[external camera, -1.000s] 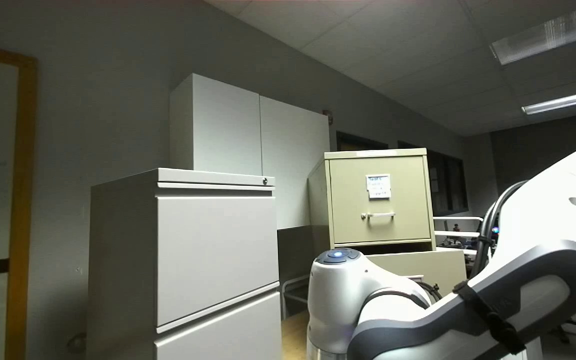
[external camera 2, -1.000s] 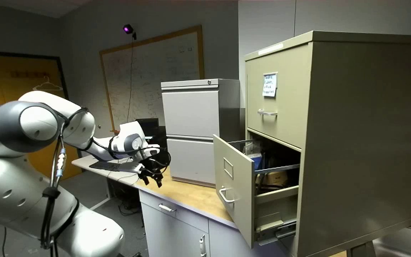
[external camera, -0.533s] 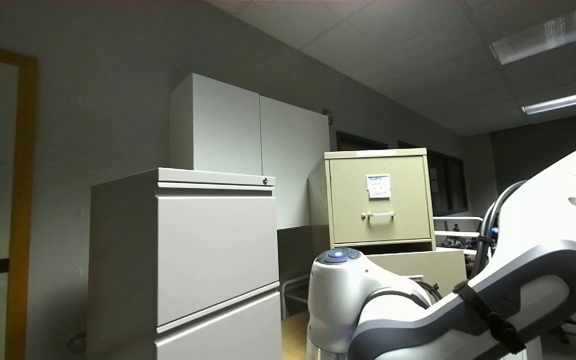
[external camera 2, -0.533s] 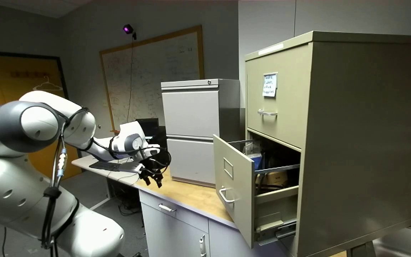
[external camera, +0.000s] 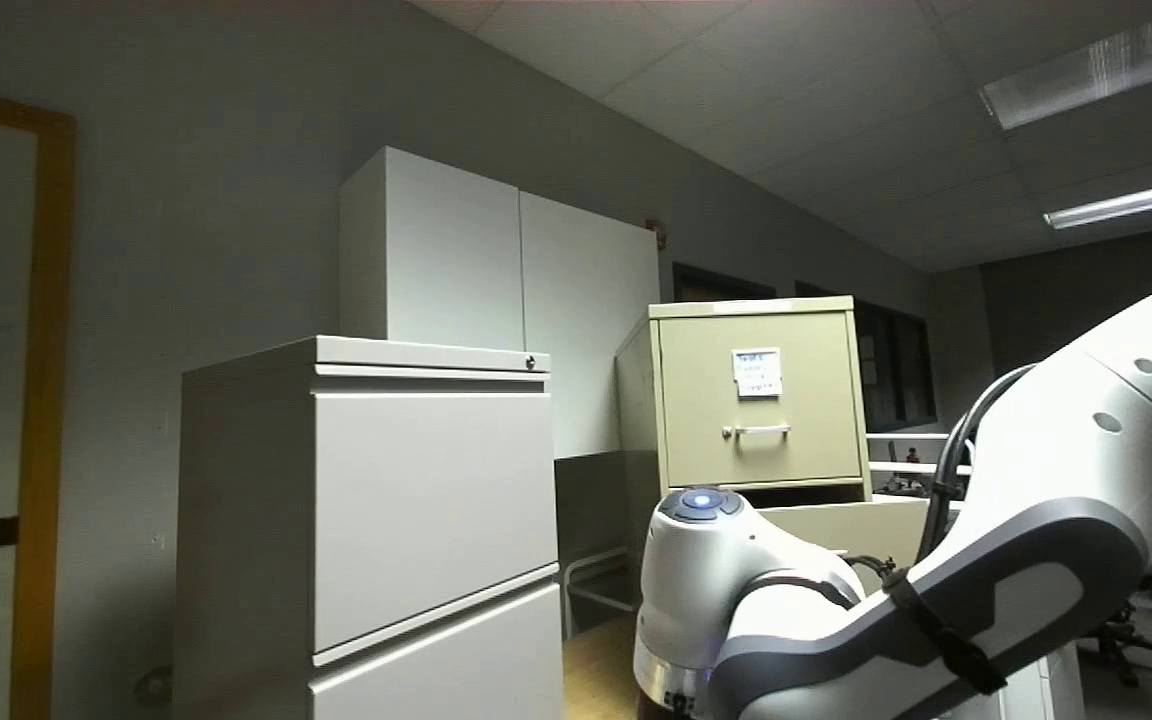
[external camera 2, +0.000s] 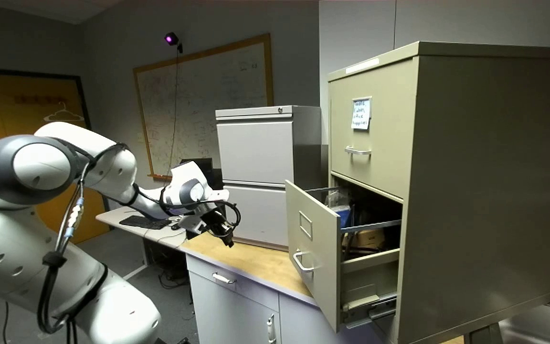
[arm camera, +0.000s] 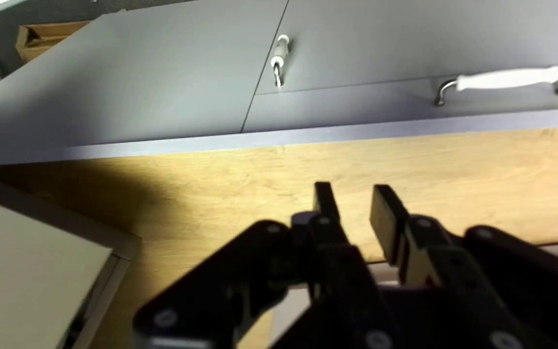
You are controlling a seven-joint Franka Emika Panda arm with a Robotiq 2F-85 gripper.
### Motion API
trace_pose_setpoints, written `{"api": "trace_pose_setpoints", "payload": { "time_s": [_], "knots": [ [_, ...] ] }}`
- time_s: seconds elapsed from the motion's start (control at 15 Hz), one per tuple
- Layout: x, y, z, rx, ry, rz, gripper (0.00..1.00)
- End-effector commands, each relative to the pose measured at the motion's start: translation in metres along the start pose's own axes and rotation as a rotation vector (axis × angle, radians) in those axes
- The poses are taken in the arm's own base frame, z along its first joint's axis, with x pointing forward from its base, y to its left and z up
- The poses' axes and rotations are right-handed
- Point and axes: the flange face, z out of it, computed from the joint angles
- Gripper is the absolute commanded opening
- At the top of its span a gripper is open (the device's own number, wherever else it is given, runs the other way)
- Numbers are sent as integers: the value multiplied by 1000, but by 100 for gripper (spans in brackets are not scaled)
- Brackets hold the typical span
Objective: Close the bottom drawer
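Note:
The bottom drawer (external camera 2: 312,234) of the beige filing cabinet (external camera 2: 375,124) is pulled well out, its handle (external camera 2: 302,263) facing the arm. Behind the arm, part of that drawer front (external camera: 876,528) also shows in an exterior view. My gripper (external camera 2: 228,241) hangs over the wooden counter, to the left of the drawer and apart from it. In the wrist view the gripper (arm camera: 354,196) has a modest gap between its fingers and nothing in it. A pale panel (arm camera: 27,276) fills the lower left there; I cannot tell which part of the cabinet it is.
A light grey two-drawer cabinet (external camera 2: 256,153) stands on the wooden counter (external camera 2: 251,260), behind the gripper. Below the counter are grey cupboards with a white handle (arm camera: 506,79). Above the open drawer is a closed top drawer (external camera: 759,400) with a paper label.
The gripper has swung toward the drawer and turned, and its fingers have come closer together. The arm has shifted in both exterior views. The drawer has not moved.

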Motion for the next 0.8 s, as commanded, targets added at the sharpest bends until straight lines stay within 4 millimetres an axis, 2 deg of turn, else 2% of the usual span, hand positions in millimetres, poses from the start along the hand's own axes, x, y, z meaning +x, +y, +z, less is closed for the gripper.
{"api": "trace_pose_setpoints", "payload": {
  "time_s": [0.0,0.4,0.73],
  "knots": [
    [15,43,5,-44,50,168,1],
    [27,110,12,-145,112,406,0],
    [44,144,22,-240,249,613,0]
  ]
}}
